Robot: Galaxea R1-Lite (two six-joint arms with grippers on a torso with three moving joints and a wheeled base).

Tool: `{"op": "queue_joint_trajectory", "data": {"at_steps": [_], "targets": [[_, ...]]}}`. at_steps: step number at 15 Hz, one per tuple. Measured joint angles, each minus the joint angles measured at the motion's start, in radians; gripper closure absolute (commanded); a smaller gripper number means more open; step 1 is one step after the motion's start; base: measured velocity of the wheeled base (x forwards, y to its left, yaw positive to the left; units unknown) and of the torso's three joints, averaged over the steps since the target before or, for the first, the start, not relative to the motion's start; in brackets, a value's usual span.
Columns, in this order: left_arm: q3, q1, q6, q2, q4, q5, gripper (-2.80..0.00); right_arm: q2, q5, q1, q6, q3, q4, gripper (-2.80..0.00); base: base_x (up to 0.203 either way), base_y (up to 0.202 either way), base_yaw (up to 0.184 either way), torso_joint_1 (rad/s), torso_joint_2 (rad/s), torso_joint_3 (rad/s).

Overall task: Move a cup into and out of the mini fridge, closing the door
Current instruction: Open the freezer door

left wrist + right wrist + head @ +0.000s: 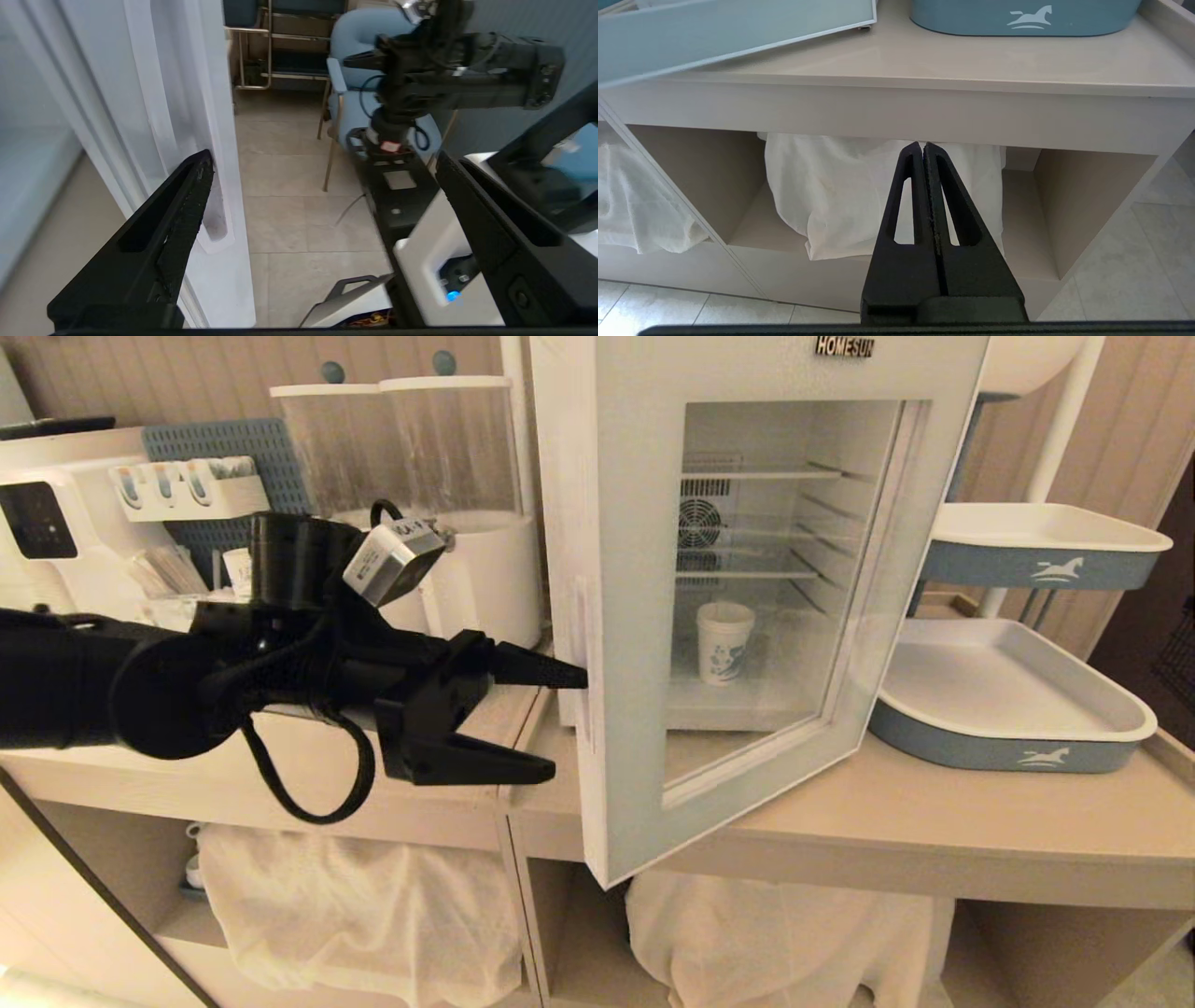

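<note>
Mini fridge [616,392], a white box with the lettering HOMESUN on top, stands on the beige counter [934,821] and is the biggest thing in the head view. Its door [616,644], white-framed with a large glass window, is swung partly open toward the robot, and its free edge hangs over the front edge of the counter. Through the glass one sees wire shelves, a small round fan [698,523] on the back wall, and the cup [724,642], white paper with a blue pattern, which stands upright on the fridge floor. To the right of the fridge two white and blue trays [1018,747] are placed one above the other. Below the counter, white cloth bags [364,915] fill the open compartments. The left gripper [560,723] reaches in from the left side with its jaws spread wide, and it holds nothing. Its upper finger [546,670] points at the narrow vertical recess [217,205] along the door's free edge; in the left wrist view this fingertip lies at the recess, but contact cannot be told. The right gripper [923,148] is low in front of the counter, its jaws pressed together and empty
</note>
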Motion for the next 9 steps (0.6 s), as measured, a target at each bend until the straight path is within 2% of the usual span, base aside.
{"op": "queue_joint_trajectory", "data": {"at_steps": [4,7,9], "targets": [[0.126,-0.139,-0.01,-0.14,0.001,0.087,-2.8,0.0,0.0,0.001,0.0,0.0,0.0,0.0,0.0,0.0,0.0,0.0,0.0,0.0],[0.166,-0.275,-0.02,-0.194,0.002,0.17,-2.8,0.0,0.0,0.0,0.0,0.0,0.0,0.0,0.0,0.0,0.0,0.0,0.0,0.0],[0.182,-0.341,-0.038,-0.207,0.003,0.204,-2.8,0.0,0.0,0.0,0.0,0.0,0.0,0.0,0.0,0.0,0.0,0.0,0.0,0.0]]}}
